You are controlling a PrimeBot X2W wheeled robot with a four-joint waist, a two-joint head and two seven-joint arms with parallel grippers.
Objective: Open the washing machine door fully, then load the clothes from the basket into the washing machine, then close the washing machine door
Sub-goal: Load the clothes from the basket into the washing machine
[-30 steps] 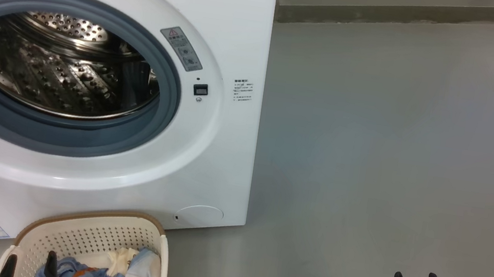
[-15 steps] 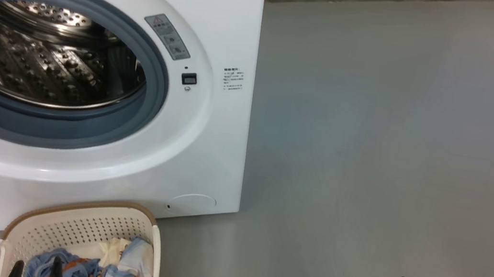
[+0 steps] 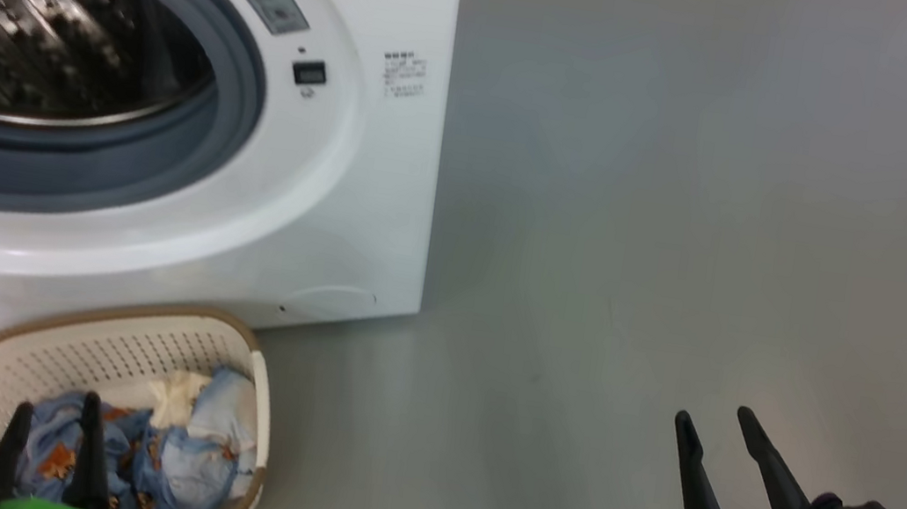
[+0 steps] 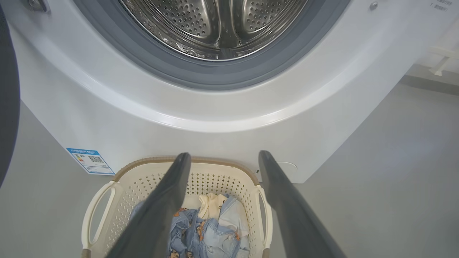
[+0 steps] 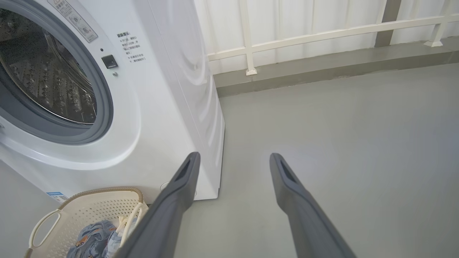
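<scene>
The washing machine (image 3: 374, 190) takes up the 10 o'clock part of the head view. Its round opening is uncovered, with the grey rubber seal (image 3: 74, 175) ringing the steel drum (image 3: 32, 35). No clothing can be seen in the part of the drum that shows. In the left wrist view the door (image 4: 6, 93) appears as a dark curved sliver at 9 o'clock, swung clear of the opening.

The basket (image 3: 139, 343) sits on the grey floor (image 3: 693, 191) just in front of the machine, at 6 o'clock from the opening and at 7 o'clock in the head view. The clothes (image 3: 185, 457) lie heaped inside it: blue printed fabric and a pale blue piece, with a cream piece (image 3: 177, 393) toward the machine side.

The left end effector (image 3: 58, 405) hangs over the basket with its two dark fingers spread wide. It holds nothing, and its fingertips point toward the machine. Whether the fingertips touch the fabric cannot be told.

The right end effector (image 3: 713, 413) is at 5 o'clock in the head view, well apart from the basket, over bare floor. Its fingers are also wide apart and empty.

A blue sticker (image 4: 89, 161) sits low on the machine front at 10 o'clock from the basket, and a round flap (image 3: 332, 300) at 2 o'clock from it. A white railing (image 5: 322, 34) runs across 12 o'clock in the right wrist view.
</scene>
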